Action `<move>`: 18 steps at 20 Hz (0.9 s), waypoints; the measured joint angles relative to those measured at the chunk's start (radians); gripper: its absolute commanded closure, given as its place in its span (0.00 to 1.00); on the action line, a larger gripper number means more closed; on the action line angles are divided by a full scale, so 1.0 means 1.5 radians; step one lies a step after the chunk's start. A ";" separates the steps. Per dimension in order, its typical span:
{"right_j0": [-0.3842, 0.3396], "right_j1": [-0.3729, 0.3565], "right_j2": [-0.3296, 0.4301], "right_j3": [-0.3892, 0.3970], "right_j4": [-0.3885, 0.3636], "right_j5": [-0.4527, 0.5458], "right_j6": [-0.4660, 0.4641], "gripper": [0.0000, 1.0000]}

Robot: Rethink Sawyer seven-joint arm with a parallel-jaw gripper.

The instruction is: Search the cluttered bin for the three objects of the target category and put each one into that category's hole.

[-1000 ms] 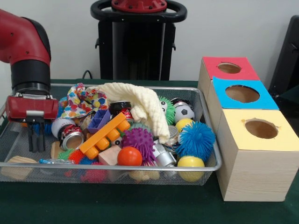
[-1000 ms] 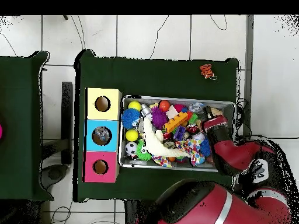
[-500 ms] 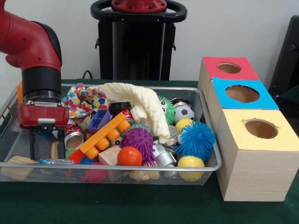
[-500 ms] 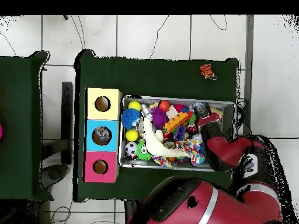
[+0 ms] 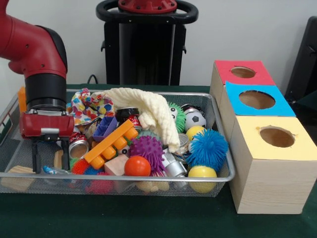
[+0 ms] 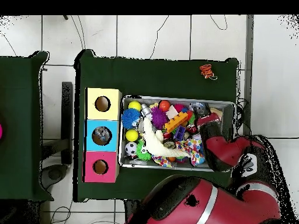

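Note:
A wire mesh bin (image 5: 124,176) holds a pile of toys. My gripper (image 5: 50,159) is open and reaches down into the bin's left end, just left of a soda can (image 5: 77,147). Its fingers (image 5: 35,159) straddle a clear plastic item and hold nothing. In the overhead view the gripper (image 6: 208,120) is at the bin's (image 6: 175,97) right end. Beside the bin stand three boxes with round holes: red (image 5: 242,73), blue (image 5: 256,99) and yellow (image 5: 276,136). An orange brick (image 5: 111,143), a purple spiky ball (image 5: 146,148) and an orange ball (image 5: 137,166) lie mid-bin.
A cream cloth (image 5: 148,109) and a spotted cloth (image 5: 89,106) drape over the pile. A blue spiky ball (image 5: 207,148), yellow balls (image 5: 202,173) and a soccer ball (image 5: 195,119) fill the right end. A wooden block (image 5: 17,179) sits front left. A small orange object (image 6: 205,71) lies outside the bin.
The arm has shifted from the bin's left edge toward the soda can, and the fingers have gone from shut to open. Little has moved in the last half second.

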 measured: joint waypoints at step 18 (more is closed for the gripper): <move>0.000 0.009 -0.031 0.006 0.072 -0.001 0.000 1.00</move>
